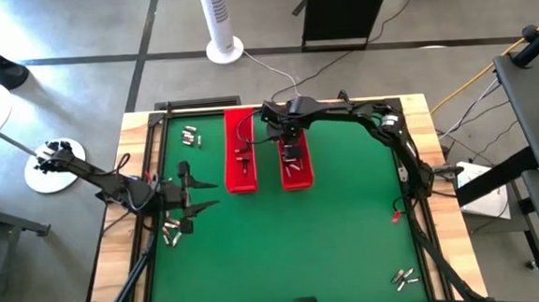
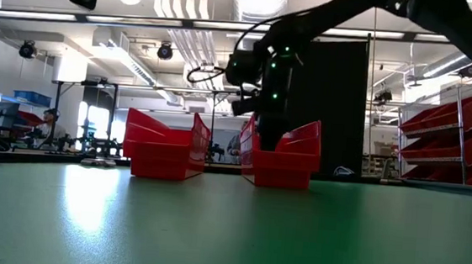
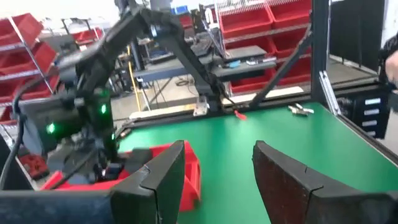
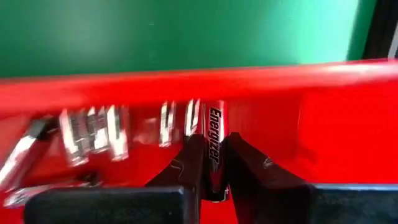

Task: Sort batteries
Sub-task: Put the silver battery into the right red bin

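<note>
Two long red trays stand side by side at the table's far middle, the left tray (image 1: 239,151) and the right tray (image 1: 296,161). My right gripper (image 1: 291,152) (image 4: 213,146) reaches down into the right tray (image 4: 186,81) and is shut on a silvery battery (image 4: 214,134). Several more batteries (image 4: 93,134) lie on that tray's floor. Loose batteries lie on the green mat in three groups: beside the left arm (image 1: 173,232), at the far left (image 1: 191,135) and at the near right corner (image 1: 406,276). My left gripper (image 1: 207,196) (image 3: 219,149) hovers open by the table's left edge. My right gripper pinches one battery between its two fingers (image 4: 193,155), on the battery's labelled side (image 4: 214,124). The fingers come from above, pointing down into the right tray. The battery lies along the fingers, and its free end sticks out past their tips. Whether it touches the tray floor cannot be told.
A dark frame (image 1: 155,120) runs round the green mat. The right arm (image 1: 380,121) stretches from the right edge across the far side of the table. A small red object (image 1: 397,216) lies near the right edge. The mat's middle and near part (image 1: 294,252) are open.
</note>
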{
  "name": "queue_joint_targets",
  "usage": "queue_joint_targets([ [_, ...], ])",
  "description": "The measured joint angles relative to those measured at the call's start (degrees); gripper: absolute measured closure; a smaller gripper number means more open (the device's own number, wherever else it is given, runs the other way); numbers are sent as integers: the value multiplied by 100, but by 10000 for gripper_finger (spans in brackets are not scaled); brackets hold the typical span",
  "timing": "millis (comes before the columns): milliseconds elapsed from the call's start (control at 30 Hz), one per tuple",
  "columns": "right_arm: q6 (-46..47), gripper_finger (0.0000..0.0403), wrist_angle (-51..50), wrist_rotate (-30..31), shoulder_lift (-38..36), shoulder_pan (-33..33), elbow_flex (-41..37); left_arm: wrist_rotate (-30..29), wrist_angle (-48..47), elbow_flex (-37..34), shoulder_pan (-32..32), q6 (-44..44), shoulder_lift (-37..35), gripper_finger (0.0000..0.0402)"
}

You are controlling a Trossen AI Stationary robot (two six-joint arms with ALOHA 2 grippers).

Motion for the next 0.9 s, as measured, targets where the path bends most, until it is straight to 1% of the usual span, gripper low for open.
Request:
queue_joint_targets([
  [100,-6,360,-9,3,218,-42,145,-199,182,0,0,52,0,233],
  [233,-7,358,-35,0,355,-55,275,-580,178,0,0,171,4,233],
  [367,-2,345,-53,33,462,-55,249,-588,191,0,0,200,4,233],
  [533,255,317,-80,166,447,-54,143,-588,188,0,0,199,10,233],
  [700,477,294,-414,200,427,-53,201,-586,191,0,0,200,11,233],
  [900,714,274,-534,218,416,-53,240,-586,189,0,0,198,11,233],
])
